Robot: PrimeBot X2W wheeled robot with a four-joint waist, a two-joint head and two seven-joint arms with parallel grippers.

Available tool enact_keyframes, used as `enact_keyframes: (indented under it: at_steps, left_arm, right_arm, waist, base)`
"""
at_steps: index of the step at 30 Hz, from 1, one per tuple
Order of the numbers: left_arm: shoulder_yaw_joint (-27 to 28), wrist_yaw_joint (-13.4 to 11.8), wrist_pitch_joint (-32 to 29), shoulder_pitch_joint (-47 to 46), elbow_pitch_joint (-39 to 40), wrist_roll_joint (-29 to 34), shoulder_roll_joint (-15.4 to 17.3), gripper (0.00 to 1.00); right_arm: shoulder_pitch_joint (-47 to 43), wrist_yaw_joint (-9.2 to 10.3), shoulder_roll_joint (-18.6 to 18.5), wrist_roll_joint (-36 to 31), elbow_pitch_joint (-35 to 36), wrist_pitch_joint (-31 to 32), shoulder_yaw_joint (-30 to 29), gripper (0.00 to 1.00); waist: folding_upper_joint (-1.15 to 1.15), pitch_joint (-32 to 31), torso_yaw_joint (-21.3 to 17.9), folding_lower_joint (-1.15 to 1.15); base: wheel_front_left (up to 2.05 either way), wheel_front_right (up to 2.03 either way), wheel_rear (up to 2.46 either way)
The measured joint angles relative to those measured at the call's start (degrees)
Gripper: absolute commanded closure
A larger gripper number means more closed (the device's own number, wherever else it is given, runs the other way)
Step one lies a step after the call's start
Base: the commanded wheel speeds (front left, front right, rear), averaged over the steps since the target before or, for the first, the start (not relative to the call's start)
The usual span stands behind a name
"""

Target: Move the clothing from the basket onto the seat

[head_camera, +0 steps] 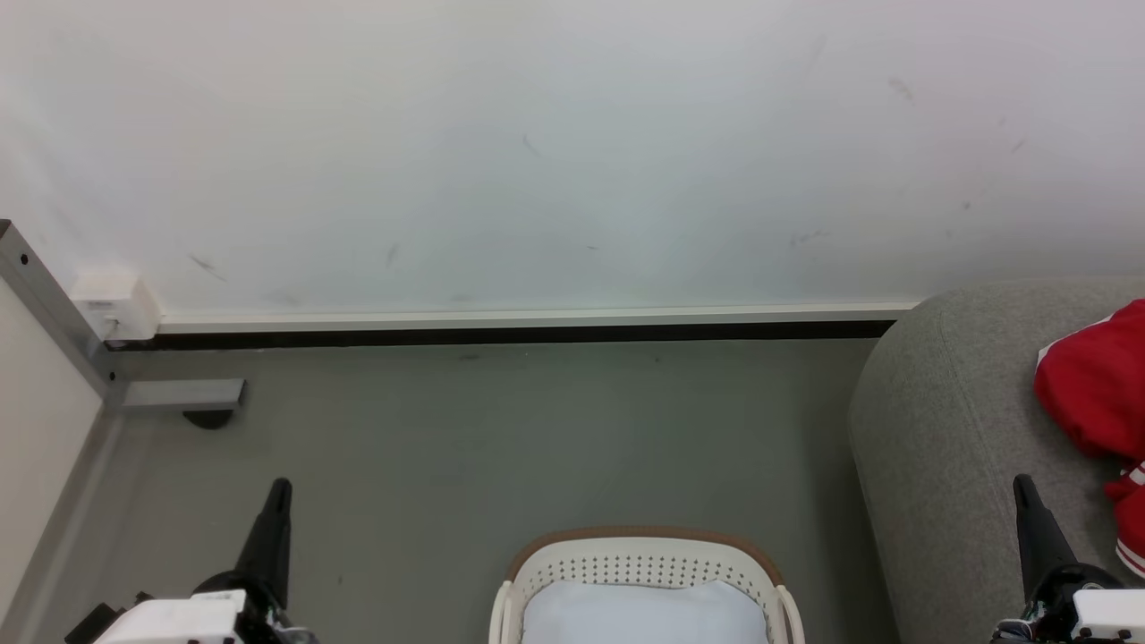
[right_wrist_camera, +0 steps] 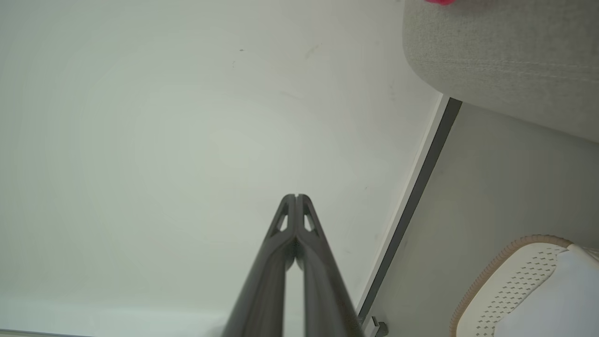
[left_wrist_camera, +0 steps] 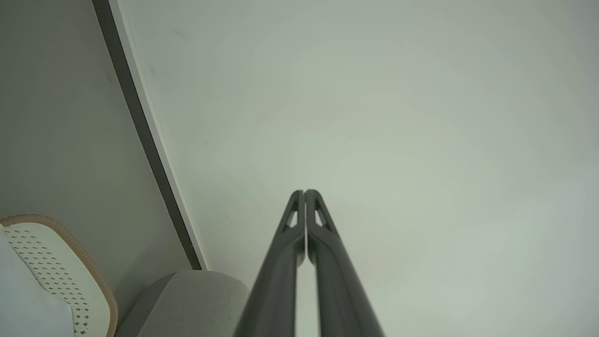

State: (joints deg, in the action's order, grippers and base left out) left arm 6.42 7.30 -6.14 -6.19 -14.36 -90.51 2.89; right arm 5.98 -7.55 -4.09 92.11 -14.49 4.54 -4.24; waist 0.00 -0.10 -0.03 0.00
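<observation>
Nearest, the left gripper (head_camera: 278, 497) at the lower left and the right gripper (head_camera: 1025, 494) at the lower right point up the head view. Each has its jaws clenched on nothing, and the wrist views show both pairs of tips meeting. Between them the basket (head_camera: 644, 540) stands on the grey floor (head_camera: 483, 438), with a white pad (head_camera: 640, 613) showing inside it. Just right of the basket is the seat (head_camera: 939, 420). The clothing (head_camera: 1093, 385) lies bunched on top of the seat, beyond the right gripper and apart from it. Farther back a skirting (head_camera: 528, 318) runs along the foot of a pale wall (head_camera: 572, 152). At the far left a white box (head_camera: 114, 302) sits by a metal frame (head_camera: 49, 309).
</observation>
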Motion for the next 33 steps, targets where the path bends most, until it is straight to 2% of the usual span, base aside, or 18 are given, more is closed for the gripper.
enact_keyframes:
  at_steps: [6, 33]
  left_arm:
    - [0.15, 0.00, -0.41, -0.31, -0.03, -1.38, -0.10, 1.00]
    - [0.16, 0.00, -0.42, -0.31, -0.04, -1.38, -0.11, 1.00]
  right_arm:
    - [0.18, 0.00, -0.01, 1.71, 0.03, 0.48, -0.26, 1.00]
    - [0.26, 0.00, 0.03, 1.69, 0.04, 0.62, -0.51, 1.00]
  waist:
    - [0.00, 0.11, 0.03, 0.00]
    - [0.00, 0.11, 0.03, 0.00]
  base:
    - [0.00, 0.00, 0.00]
    - [0.00, 0.00, 0.00]
